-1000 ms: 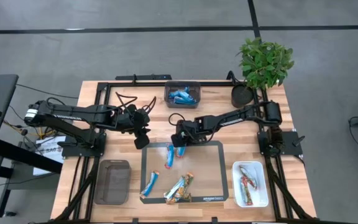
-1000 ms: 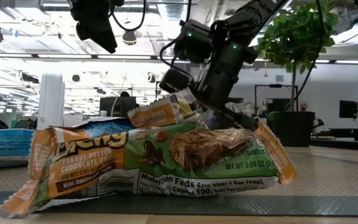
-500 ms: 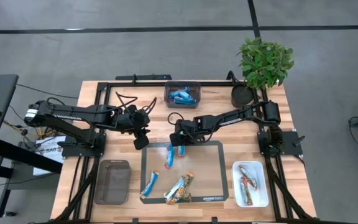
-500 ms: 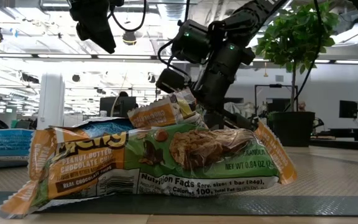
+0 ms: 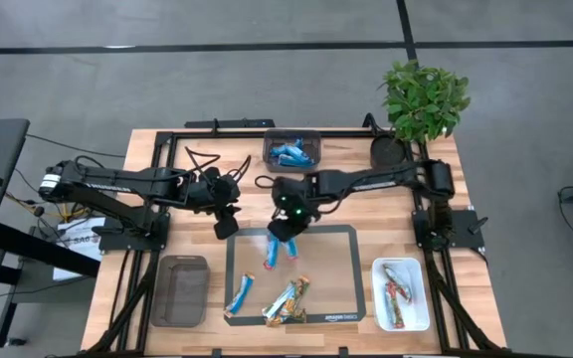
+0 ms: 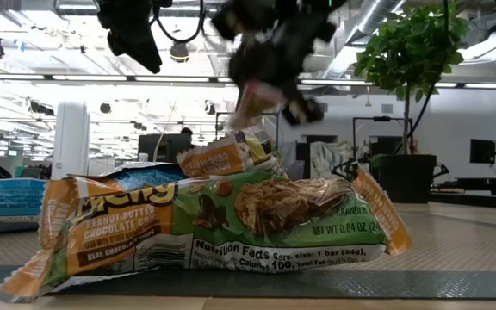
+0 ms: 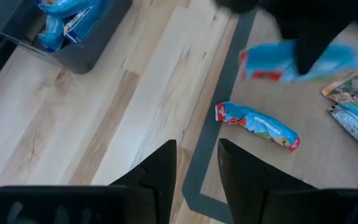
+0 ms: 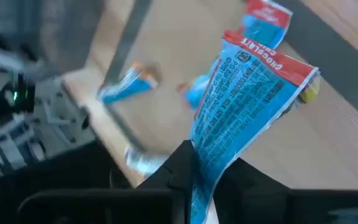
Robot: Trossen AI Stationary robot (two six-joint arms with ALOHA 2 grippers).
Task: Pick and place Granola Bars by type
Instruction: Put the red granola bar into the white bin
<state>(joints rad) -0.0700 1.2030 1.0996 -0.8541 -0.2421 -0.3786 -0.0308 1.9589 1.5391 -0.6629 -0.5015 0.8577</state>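
The right gripper (image 8: 194,180) is closed tight on a blue bar (image 8: 247,99), pinching one end of its shiny wrapper so the rest sticks out clear of the mat (image 5: 346,298). The wrapper is bright blue with red trim at its far end and dense dark print; "CHOCOLATE" can be read near that end, the rest being too small to make out. In the high view this gripper (image 5: 285,227) hangs over the mat's far edge, near the middle of the desk (image 5: 466,169).

A second blue bar with red ends (image 7: 257,125) lies flat on the mat just inside that far edge. Near the mat's front edge lie a blue and gold bar (image 5: 240,294) and a small heap of green and orange bars (image 5: 286,301). In the low view the nearest of these (image 6: 222,220) reads "PEANUT BUTTER CHOCOLATE CHIP", "REAL CHOCOLATE" and "Nutrition Facts".

More blue bars (image 5: 291,153) fill the dark tray (image 5: 291,136) at the desk's far edge. Red bars (image 5: 396,293) sit in the white tray (image 5: 416,318) at the front right corner. A grey tray (image 5: 179,290) stands at the front left.

The left gripper (image 7: 197,168) hovers over the desk's wood beside the mat's left far corner, fingers slightly parted and holding nothing.
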